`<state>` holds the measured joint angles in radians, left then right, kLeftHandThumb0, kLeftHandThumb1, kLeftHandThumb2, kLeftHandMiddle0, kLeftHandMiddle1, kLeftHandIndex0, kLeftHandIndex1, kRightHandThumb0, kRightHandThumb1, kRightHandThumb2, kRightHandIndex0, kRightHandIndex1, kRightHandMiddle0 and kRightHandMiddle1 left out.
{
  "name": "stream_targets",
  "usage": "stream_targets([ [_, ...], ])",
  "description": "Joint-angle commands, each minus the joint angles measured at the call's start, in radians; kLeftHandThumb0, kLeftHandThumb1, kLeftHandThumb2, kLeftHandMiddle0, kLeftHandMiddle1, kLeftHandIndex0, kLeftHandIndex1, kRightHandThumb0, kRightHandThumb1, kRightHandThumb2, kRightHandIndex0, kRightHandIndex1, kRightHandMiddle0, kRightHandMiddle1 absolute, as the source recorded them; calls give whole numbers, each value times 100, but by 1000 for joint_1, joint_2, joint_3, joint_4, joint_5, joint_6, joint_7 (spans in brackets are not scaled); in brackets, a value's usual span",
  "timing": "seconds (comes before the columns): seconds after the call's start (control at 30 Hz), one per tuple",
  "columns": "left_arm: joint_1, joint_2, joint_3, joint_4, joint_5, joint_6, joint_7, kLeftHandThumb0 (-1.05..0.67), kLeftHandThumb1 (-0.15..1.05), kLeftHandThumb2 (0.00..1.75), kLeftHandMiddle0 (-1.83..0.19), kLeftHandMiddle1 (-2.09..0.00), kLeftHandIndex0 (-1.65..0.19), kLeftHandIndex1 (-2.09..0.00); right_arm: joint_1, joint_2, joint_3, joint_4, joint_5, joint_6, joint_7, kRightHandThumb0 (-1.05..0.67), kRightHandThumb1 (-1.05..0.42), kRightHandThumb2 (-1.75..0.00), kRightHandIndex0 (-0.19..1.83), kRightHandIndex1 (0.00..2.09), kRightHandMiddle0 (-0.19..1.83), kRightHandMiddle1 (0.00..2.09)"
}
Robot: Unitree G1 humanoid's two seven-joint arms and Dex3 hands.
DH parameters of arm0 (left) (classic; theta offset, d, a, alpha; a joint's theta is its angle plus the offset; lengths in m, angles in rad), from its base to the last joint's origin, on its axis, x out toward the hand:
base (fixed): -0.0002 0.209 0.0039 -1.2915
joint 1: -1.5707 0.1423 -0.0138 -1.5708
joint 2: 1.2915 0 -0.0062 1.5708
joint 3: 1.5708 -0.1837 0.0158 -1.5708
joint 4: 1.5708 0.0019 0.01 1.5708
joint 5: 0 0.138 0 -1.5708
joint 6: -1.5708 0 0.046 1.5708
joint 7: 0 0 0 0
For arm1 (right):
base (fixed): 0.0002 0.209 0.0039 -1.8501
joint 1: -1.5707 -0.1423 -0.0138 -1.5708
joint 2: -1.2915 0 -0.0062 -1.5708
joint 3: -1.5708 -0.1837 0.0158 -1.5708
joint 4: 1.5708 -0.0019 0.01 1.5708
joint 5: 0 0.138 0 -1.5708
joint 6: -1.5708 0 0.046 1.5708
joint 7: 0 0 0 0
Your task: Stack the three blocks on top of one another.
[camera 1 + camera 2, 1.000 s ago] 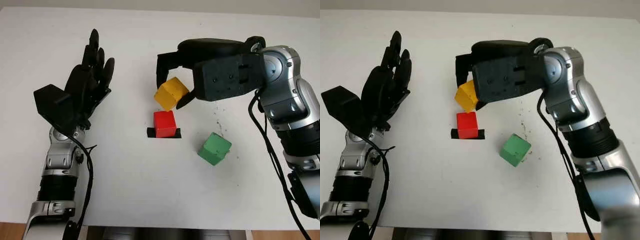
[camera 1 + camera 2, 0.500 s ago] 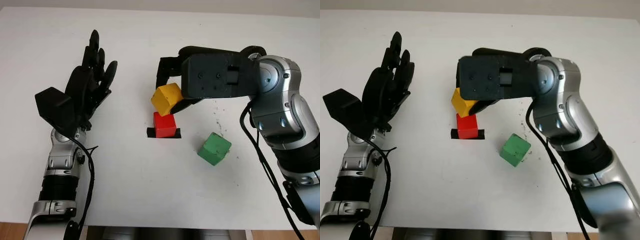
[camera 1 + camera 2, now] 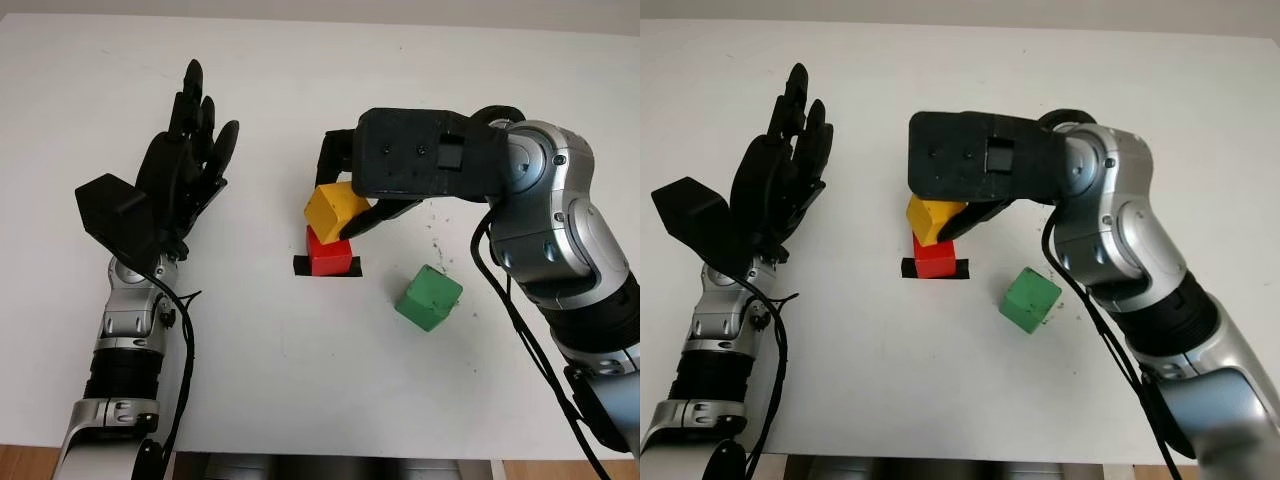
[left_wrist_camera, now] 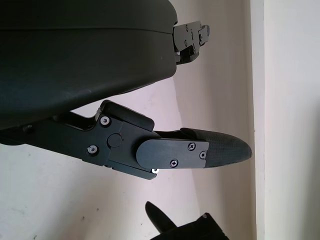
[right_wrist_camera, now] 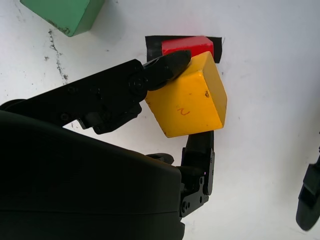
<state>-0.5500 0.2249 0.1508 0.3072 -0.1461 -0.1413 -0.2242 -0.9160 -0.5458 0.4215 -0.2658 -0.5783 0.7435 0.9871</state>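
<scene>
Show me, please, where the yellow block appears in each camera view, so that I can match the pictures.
Left eye view: yellow block at centre, in the right hand, tilted above the red block.
Right eye view: just left of centre, above the red block.
Left wrist view: the open left hand over white table.
Right wrist view: large, centre right, between black fingers.
Shared landmark: the red block on its black tape mark.

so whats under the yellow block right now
The red block sits under the yellow block, on a strip of black tape. The right hand grips the yellow one, tilted. Whether the two blocks touch is hidden.
</scene>
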Motion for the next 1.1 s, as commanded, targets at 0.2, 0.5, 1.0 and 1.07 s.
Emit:
stream_targets([
  [0.2,4,-10,-4,-27,-4,1,3,-80,105,37,16,-5,18,-5,-30,-17,35,6,-13,21,34,-39,-100,-6,26,2,23,173],
  [0.5,8,-9,3,-21,-7,-15,3,-80,105,37,17,-5,17,-6,-29,-15,33,32,-4,8,21,-38,-100,-5,23,1,21,176],
  [1.0,15,-3,1,-18,3,-27,-1,-81,105,38,16,-6,16,-6,-2,12,24,51,7,-32,-73,-39,-99,-5,29,5,22,179],
  [1.07,16,-1,1,-19,6,-26,-1,-82,105,38,16,-6,17,-5,-1,15,21,54,14,-34,-78,-39,-100,-5,30,5,21,178],
])
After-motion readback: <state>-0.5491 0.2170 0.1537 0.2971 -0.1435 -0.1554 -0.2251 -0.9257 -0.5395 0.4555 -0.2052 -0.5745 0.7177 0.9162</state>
